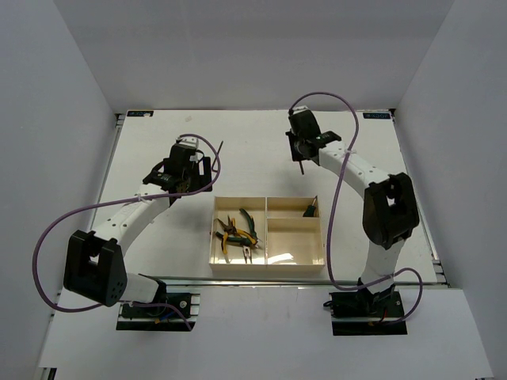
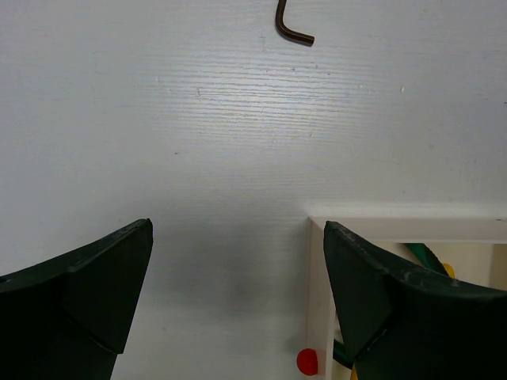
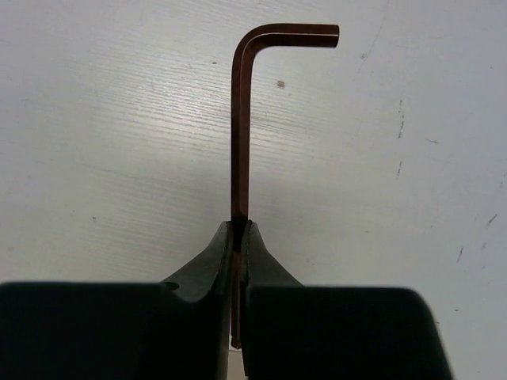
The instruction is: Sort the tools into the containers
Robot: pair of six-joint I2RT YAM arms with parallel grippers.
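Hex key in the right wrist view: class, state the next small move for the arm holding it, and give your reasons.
Probably carry the hex key toward the tray: the right gripper has its jaws shut on the key's long shank, over the table, away from every compartment.

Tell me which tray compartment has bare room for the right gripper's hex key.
Near right compartment: bare floor throughout. Far right compartment: screwdriver at its right end, bare beside the divider. Large left compartment: crowded with pliers.
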